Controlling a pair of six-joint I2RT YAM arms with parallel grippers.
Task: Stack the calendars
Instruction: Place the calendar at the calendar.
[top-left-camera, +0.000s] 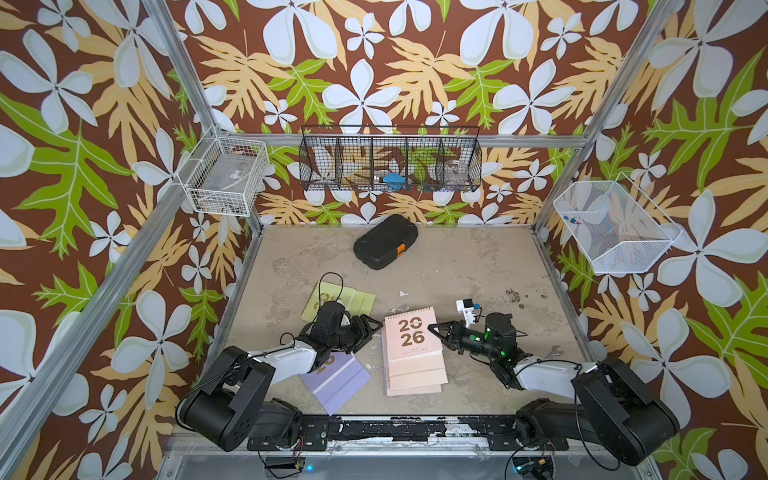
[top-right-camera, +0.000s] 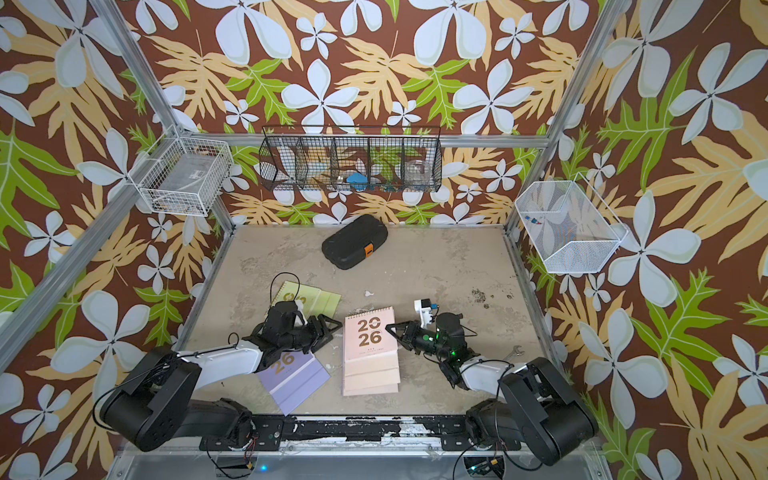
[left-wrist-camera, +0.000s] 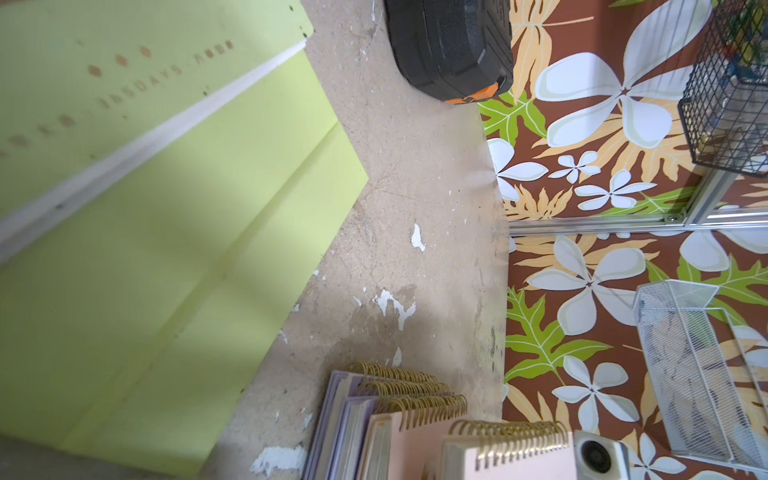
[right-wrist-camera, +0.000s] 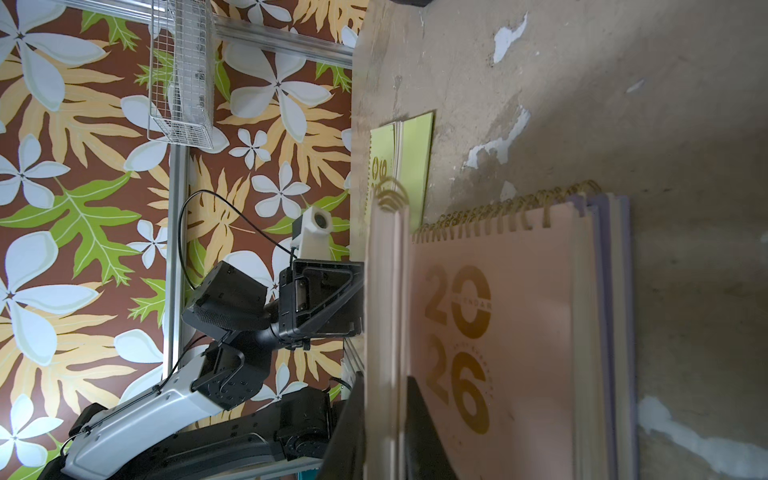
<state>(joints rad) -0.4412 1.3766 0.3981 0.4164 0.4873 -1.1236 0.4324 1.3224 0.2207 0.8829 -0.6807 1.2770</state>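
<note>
Three wire containers are seen hung on the flowered walls. A white wire basket (top-left-camera: 220, 203) on the left is occupied by a clear plastic box (top-left-camera: 224, 172); a black wire basket (top-left-camera: 322, 166) on the back wall is divided into five compartments, with a blue object (top-left-camera: 392, 179) lodged in the middle one and a clear jar (top-left-camera: 455, 168) in the rightmost; a white mesh basket (top-left-camera: 623, 253) on the right is occupied by a small red-and-blue item (top-left-camera: 575, 220).

On the table (top-left-camera: 478, 266) a pile (top-left-camera: 415, 374) of calendars is pictured at centre front, with lilac ones below and pale pink above. The top pale pink calendar (top-left-camera: 409, 332) is pinched at its right edge by the right gripper (top-left-camera: 432, 328), whose jaws are closed on it one above the other. The left gripper (top-left-camera: 376, 326) is shown just beside the pile's left edge with its jaws apart; whether the edge is touched cannot be told. A lilac calendar (top-left-camera: 338, 384) is seen lying alone to the left of the pile, near the front rail and partly covered by the left arm; a lime green calendar (top-left-camera: 353, 297) is seen flat behind the left gripper, apart from the pile. A black case (top-left-camera: 384, 241) with an orange tab is left near the back wall.
</note>
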